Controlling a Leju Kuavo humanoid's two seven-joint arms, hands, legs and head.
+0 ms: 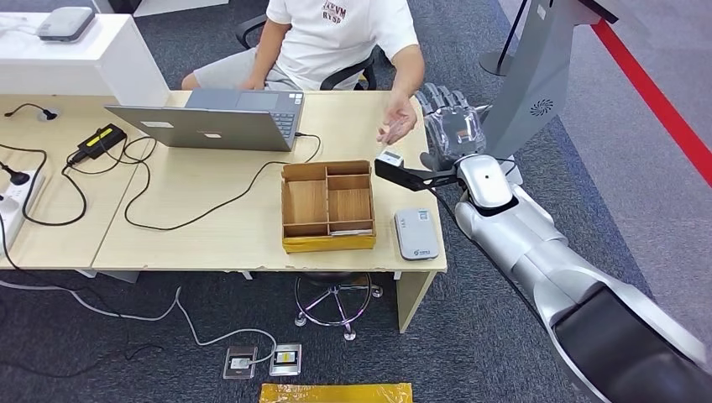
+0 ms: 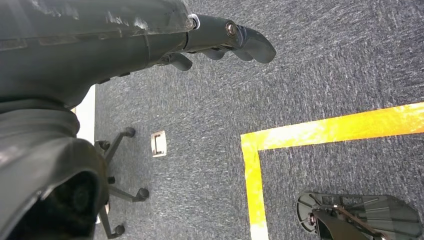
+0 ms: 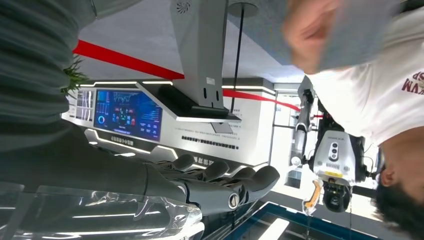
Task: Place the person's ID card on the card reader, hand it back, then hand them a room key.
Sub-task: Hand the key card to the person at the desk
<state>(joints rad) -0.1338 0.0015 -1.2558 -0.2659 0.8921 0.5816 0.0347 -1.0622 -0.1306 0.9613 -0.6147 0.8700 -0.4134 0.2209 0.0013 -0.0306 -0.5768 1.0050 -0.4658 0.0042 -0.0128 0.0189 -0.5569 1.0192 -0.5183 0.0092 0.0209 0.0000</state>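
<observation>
A seated person in a white shirt reaches a hand point(image 1: 398, 120) over the desk's right end, pinching a pale card point(image 1: 389, 133). In the right wrist view the card point(image 3: 357, 30) is blurred grey in that hand. My right hand point(image 1: 453, 128) is raised just right of the person's hand, fingers point(image 3: 235, 180) spread and holding nothing, a small gap from the card. The grey-white card reader point(image 1: 417, 233) lies flat at the desk's front right corner. My left hand point(image 2: 225, 37) hangs over the carpet with its fingers stretched out and nothing in them.
A wooden box point(image 1: 327, 206) with several compartments stands left of the reader. A grey laptop point(image 1: 218, 122), cables and a power strip point(image 1: 12, 206) take up the desk's left half. A grey kiosk stand point(image 1: 537, 75) rises just behind my right hand.
</observation>
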